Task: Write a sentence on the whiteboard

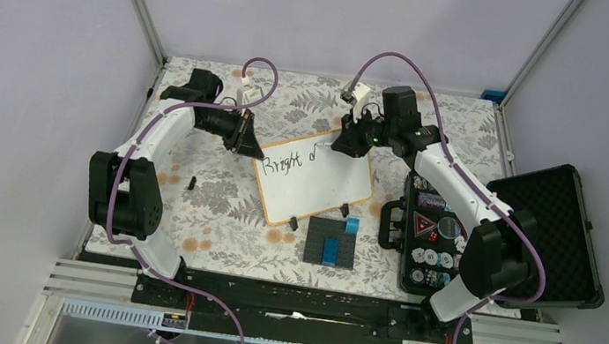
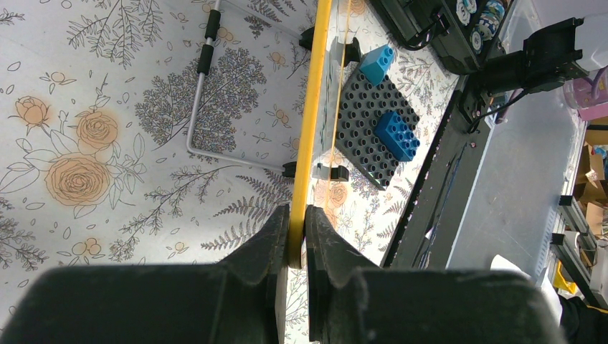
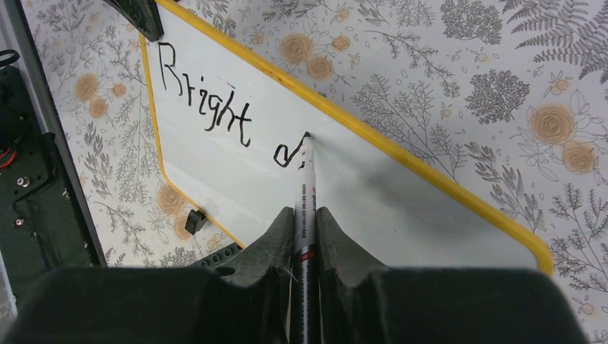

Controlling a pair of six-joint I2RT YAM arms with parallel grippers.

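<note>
The whiteboard (image 1: 317,183) with its orange-yellow frame lies tilted on the floral table. It shows edge-on in the left wrist view (image 2: 310,129) and flat in the right wrist view (image 3: 236,186). The sentence (image 3: 208,100) reads "Rright" plus the start of a "d" (image 1: 296,158). My left gripper (image 2: 295,236) is shut on the board's frame at its far left corner (image 1: 248,142). My right gripper (image 3: 305,222) is shut on a white marker (image 3: 307,186); its tip touches the board at the "d". In the top view the right gripper (image 1: 349,142) is over the board's far edge.
A dark grey brick plate (image 1: 331,245) with blue bricks (image 2: 396,132) sits near the board's front edge. An open black case of poker chips (image 1: 435,234) lies at the right. A small black piece (image 1: 192,182) lies left of the board.
</note>
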